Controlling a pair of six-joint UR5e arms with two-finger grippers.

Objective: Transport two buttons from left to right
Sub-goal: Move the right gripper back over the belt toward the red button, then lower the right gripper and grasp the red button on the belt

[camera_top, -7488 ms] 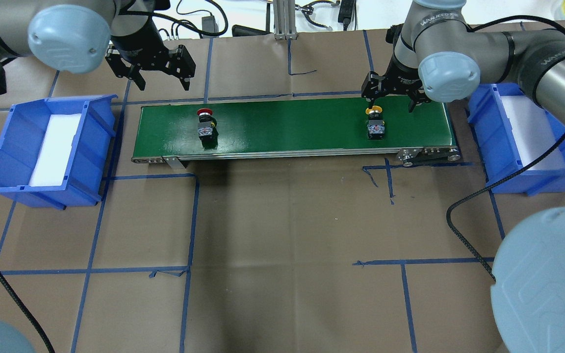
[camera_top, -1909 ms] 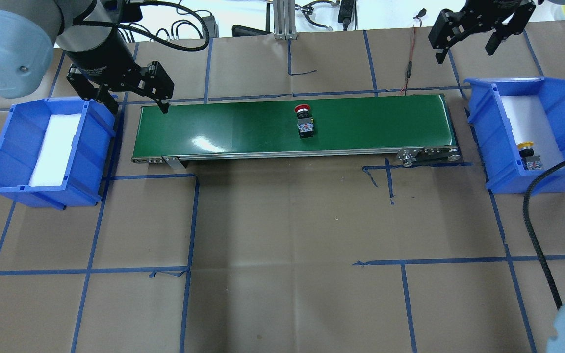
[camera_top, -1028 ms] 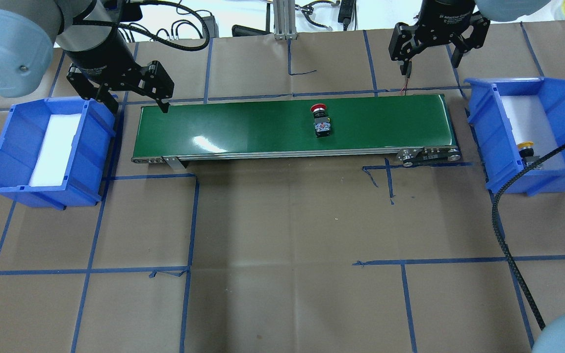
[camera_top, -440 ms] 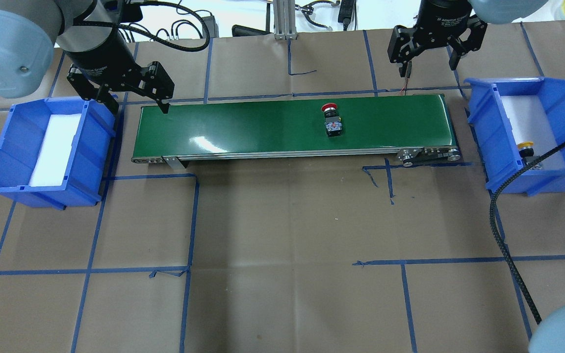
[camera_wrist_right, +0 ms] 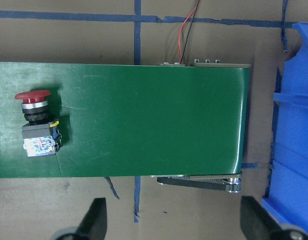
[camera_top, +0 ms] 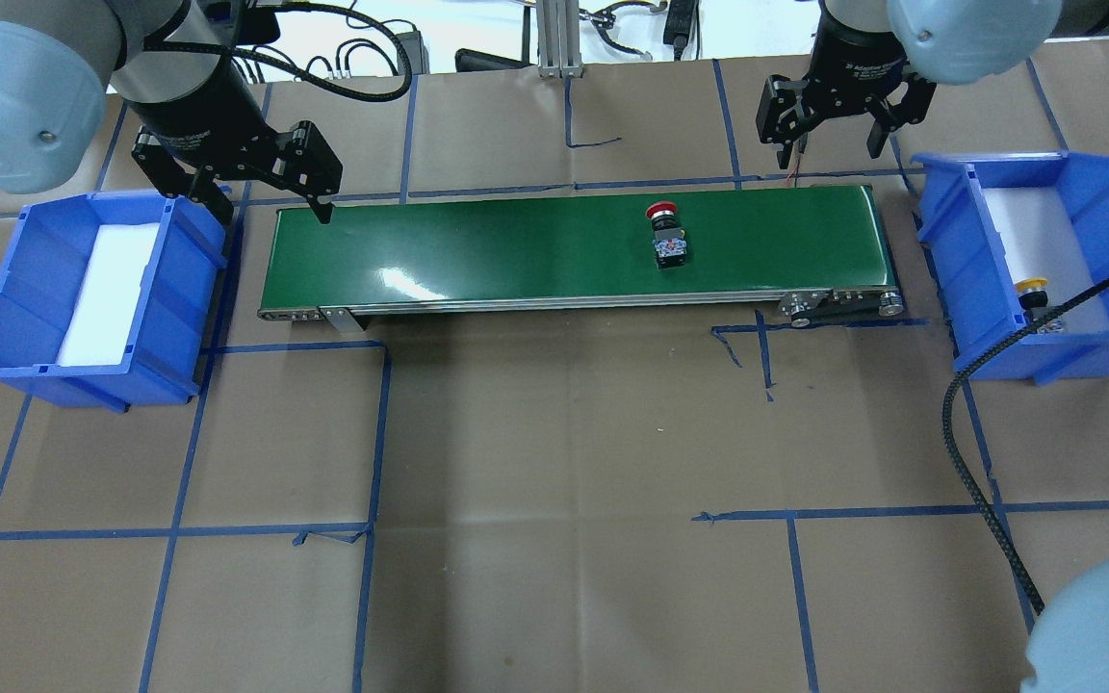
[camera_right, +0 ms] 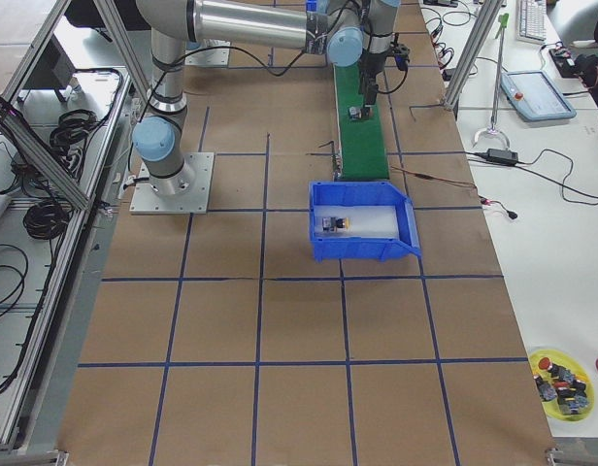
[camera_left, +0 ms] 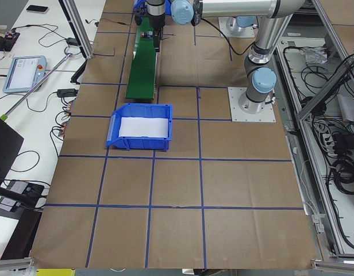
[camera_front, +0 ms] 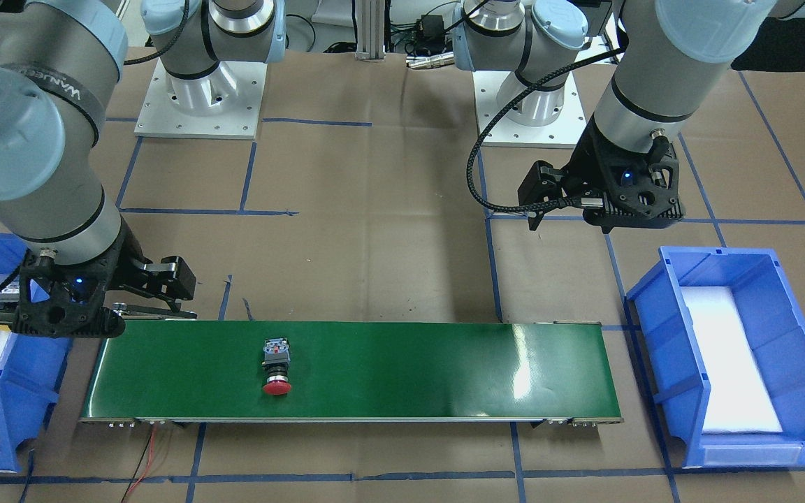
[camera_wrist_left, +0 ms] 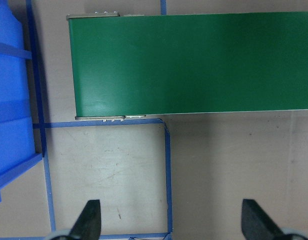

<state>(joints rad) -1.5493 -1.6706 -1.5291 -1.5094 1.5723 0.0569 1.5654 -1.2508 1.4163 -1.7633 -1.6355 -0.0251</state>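
Red button [camera_top: 667, 238] lay on the belt [camera_top: 516, 245], right of middle. Yellow button [camera_top: 1034, 292] seemingly sat in a bin [camera_top: 941, 245] past its right end. Left gripper [camera_top: 273, 207] and right gripper [camera_top: 831, 149] gaped empty. Rigid, I'd judge: pinch its blocky body.

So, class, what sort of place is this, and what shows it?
Probably a robotics lab or test cell: the left arm and right arm bolted to a tape-gridded table, a small green conveyor, and a control tablet on the side bench.

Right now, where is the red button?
In the overhead view, the red button lies on the green belt, right of its middle, short of the right gripper.
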